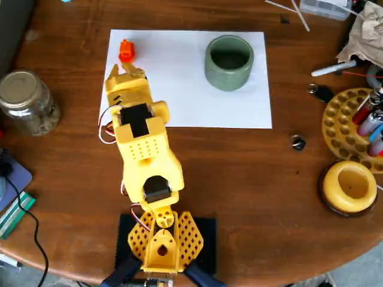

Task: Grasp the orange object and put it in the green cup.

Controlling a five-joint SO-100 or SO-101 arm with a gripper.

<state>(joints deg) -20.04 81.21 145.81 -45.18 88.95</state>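
Note:
The small orange object (126, 51) lies near the far left corner of a white paper sheet (179, 89) in the overhead view. The sage-green cup (229, 62) stands upright on the sheet's far right part, its dark inside empty. My yellow arm reaches from the table's near edge over the sheet's left side. The gripper (124, 70) is just short of the orange object, its fingertips pointing at it with a small gap between them. It looks open and holds nothing. The object is not between the jaws.
A glass jar (27, 101) stands at the left. A round yellow holder (350, 186) and a yellow rack with pens (353, 125) are at the right. A marker (334, 69) and small dark bits (298, 142) lie right of the sheet.

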